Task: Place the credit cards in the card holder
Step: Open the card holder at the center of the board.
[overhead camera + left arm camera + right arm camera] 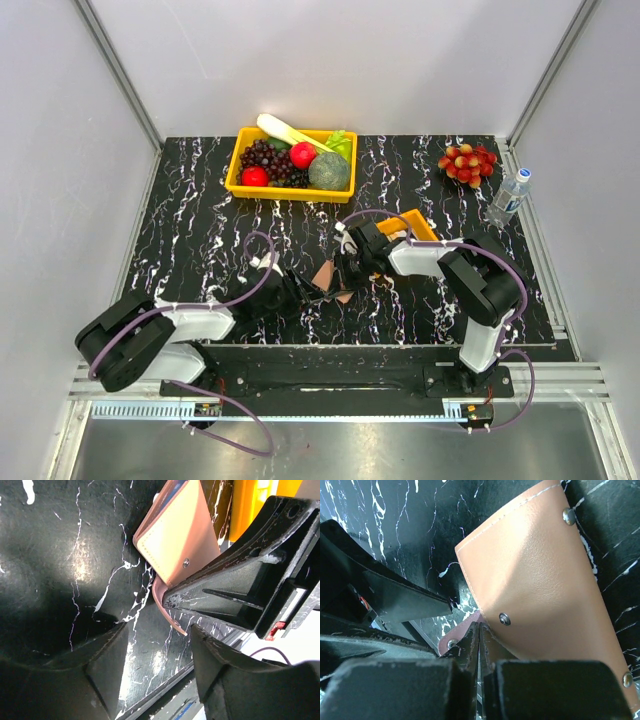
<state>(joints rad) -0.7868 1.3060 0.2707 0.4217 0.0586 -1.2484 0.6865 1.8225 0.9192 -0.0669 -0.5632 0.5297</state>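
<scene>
The tan-pink card holder [325, 275] stands folded on the black marble table between my two grippers. In the right wrist view the card holder [540, 580] fills the centre, with its snap stud facing me and its pink tab [457, 635] sticking out to the left. My right gripper [479, 626] is shut, its tips against the root of that tab; I cannot tell if it pinches it. My left gripper [159, 630] is open with nothing between its fingers, and the tab's end [179, 626] hangs just beyond them. The credit cards are out of view.
A small orange tray [422, 222] sits behind the right gripper. A yellow bin [238, 160] of fruit and vegetables stands at the back centre. A bunch of red fruit [467, 163] and a water bottle [510, 195] are at the back right. The table's near edge [165, 680] runs well in front of my left fingers.
</scene>
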